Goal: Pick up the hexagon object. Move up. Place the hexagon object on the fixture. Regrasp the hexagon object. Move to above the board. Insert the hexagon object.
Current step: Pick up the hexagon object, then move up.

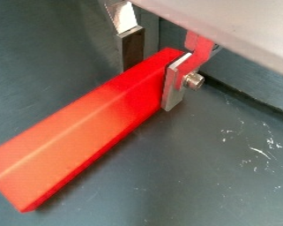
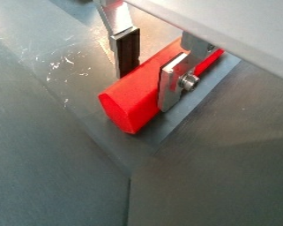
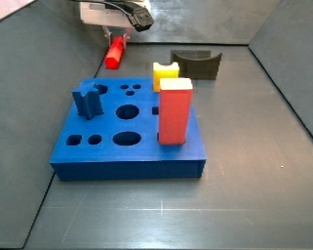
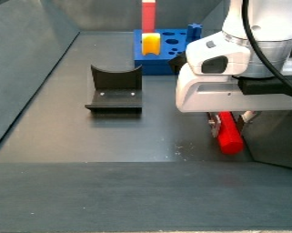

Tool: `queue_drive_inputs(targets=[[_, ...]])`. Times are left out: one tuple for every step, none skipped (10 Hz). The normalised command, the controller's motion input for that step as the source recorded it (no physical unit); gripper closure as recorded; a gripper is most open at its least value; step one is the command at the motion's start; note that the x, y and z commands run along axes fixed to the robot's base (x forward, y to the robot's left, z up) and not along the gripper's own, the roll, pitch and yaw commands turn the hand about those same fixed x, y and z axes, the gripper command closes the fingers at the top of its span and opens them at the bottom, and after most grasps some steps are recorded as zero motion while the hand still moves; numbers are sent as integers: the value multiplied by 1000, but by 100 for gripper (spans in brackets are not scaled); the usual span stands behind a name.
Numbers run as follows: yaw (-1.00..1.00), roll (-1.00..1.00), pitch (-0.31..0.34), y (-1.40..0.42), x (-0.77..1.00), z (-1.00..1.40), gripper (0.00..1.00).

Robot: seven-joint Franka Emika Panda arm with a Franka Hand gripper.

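The hexagon object (image 1: pixel 85 141) is a long red faceted rod lying flat on the dark floor; it shows in both wrist views (image 2: pixel 134 99) and both side views (image 3: pixel 114 51) (image 4: pixel 231 136). My gripper (image 1: pixel 155 75) is down over one end of it, also seen in a wrist view (image 2: pixel 150 72) and in both side views (image 3: pixel 117 35) (image 4: pixel 228 118). The jaws straddle the rod: one silver finger lies against its side, the dark-padded finger (image 1: pixel 131 55) against the other. The fixture (image 3: pixel 195 64) (image 4: pixel 114 89) is empty. The blue board (image 3: pixel 120 146) (image 4: pixel 173 41) lies apart from the rod.
A tall red block (image 3: pixel 176 109) stands in the board, and a blue peg (image 3: pixel 89 103) stands at its other side. A yellow notched block (image 3: pixel 167 70) sits in the board, near its edge facing the fixture. Grey walls (image 3: pixel 269 29) enclose the floor; the rod lies near one.
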Motion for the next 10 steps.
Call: queue_drive_inputs(targets=[[0,0,0,0,0,0,100],[0,0,0,0,0,0,100],[0,0,0,0,0,0,100],[0,0,0,0,0,833,100],[33,12,-7,48,56,824,100],[26,11,39,41,30,719,100],[11,17,60,27,19,620,100],[-4,34,70,17,2,480,100],[-10,44,74,14,-6,410,100],[-15,63,75,9,-14,272,100]])
